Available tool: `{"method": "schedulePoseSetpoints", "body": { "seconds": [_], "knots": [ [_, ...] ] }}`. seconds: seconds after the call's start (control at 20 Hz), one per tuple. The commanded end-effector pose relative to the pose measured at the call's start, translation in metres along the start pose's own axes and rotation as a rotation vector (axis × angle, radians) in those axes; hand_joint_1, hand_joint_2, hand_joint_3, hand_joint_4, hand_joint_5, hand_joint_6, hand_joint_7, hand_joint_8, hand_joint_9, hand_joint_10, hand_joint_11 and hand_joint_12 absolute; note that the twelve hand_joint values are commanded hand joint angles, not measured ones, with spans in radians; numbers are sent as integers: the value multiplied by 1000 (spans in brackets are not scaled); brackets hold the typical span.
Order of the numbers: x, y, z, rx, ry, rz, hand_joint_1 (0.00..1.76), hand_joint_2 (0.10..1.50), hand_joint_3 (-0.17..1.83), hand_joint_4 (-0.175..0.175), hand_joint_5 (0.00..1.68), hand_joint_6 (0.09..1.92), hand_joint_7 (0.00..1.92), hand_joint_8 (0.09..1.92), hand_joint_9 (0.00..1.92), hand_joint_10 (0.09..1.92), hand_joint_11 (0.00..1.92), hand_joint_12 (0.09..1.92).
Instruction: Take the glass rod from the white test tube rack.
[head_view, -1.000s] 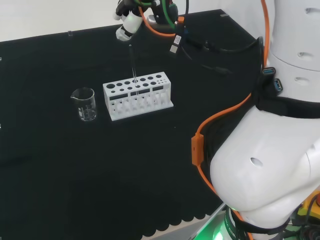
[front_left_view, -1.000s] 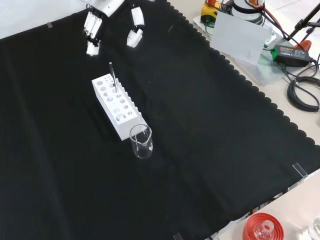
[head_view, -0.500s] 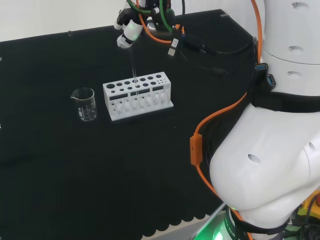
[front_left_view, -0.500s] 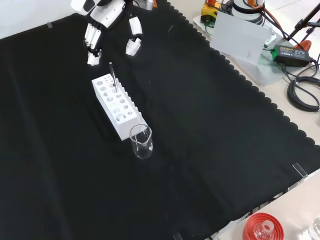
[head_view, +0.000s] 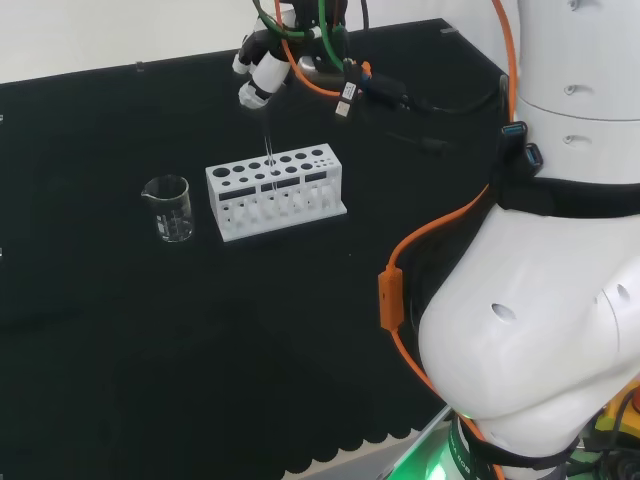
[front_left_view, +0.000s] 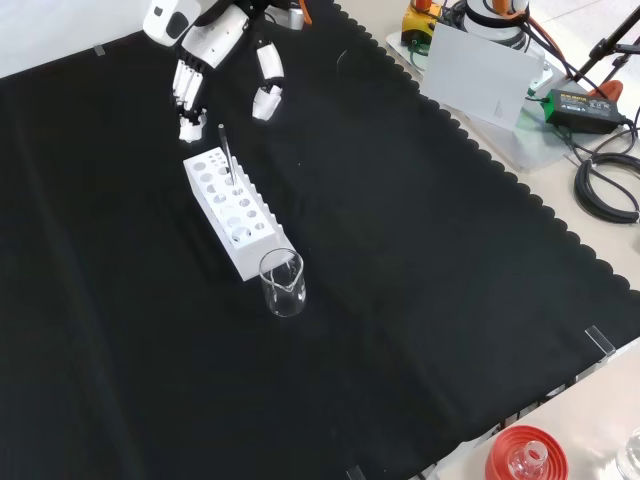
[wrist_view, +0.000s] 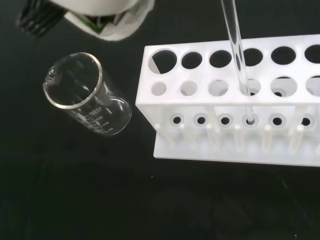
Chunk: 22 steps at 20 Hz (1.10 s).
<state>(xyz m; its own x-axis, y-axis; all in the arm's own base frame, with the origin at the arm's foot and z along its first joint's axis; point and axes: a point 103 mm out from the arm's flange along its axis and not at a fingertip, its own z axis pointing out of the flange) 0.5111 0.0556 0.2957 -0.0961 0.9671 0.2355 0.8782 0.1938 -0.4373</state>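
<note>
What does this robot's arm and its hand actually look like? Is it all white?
Mostly. The arm is built of big, rounded, glossy white links with black bands at the joints. An orange cable runs along it, joined by green and black wires near the wrist. The hand has white finger segments with black joints between them, shaped much like a person's.

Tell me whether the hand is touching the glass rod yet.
Apart. The front view shows the hand open above the rack, black cloth visible between its fingers and the rod.
</note>
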Motion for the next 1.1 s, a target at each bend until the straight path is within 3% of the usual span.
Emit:
{"method": "schedulePoseSetpoints", "body": {
  "seconds": [0.05, 0.45, 0.7, 1.1],
  "knots": [
    [-5, 9, 5, 17, 17, -11, 890, 567, 770, -43, 372, 269, 260, 867, 449, 916, 456, 1360],
    [-14, 26, 14, 52, 23, -8, 887, 569, 770, -48, 404, 303, 287, 875, 468, 919, 466, 1363],
    [-17, 34, 17, 73, 9, -12, 885, 572, 768, -58, 406, 511, 329, 863, 499, 905, 493, 1354],
    [-31, 38, 19, 64, 17, -21, 893, 576, 774, -137, 520, 795, 530, 857, 700, 835, 708, 1283]
  ]
}}
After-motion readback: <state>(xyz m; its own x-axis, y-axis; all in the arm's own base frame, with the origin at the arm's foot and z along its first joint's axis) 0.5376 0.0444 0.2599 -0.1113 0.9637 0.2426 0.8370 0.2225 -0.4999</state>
